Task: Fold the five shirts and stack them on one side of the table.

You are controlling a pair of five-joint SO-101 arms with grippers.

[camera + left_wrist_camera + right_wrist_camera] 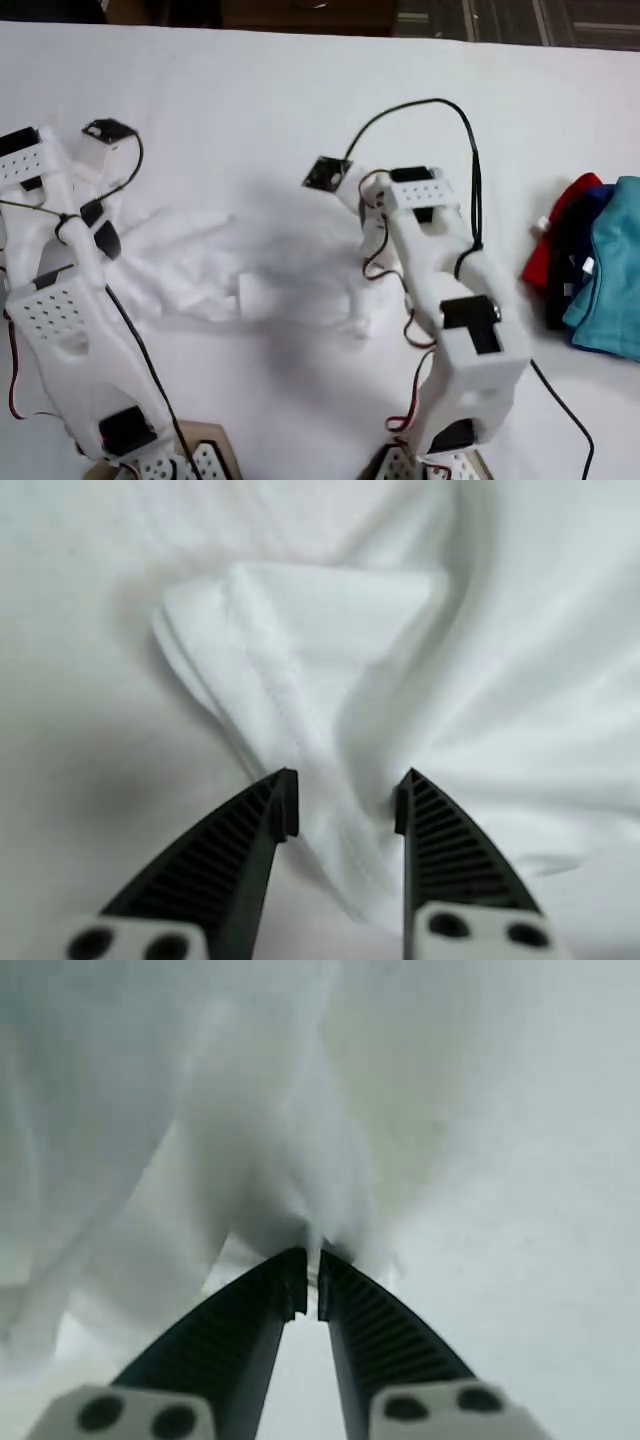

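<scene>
We clenched the right gripper (pixel 311 1282) on the white shirt (pixel 320 630), likely to fold it; the left gripper (pixel 345 802) straddled its fold, released.

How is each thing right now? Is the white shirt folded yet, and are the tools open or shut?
white shirt: crumpled, not folded yet.
left tool: open, with a fold of the white shirt between its fingers.
right tool: shut on the white shirt.
red shirt: set aside, partly covered by the dark blue shirt.
dark blue shirt: set aside, partly covered by the teal shirt.
teal shirt: on top of the other three set aside.
</scene>
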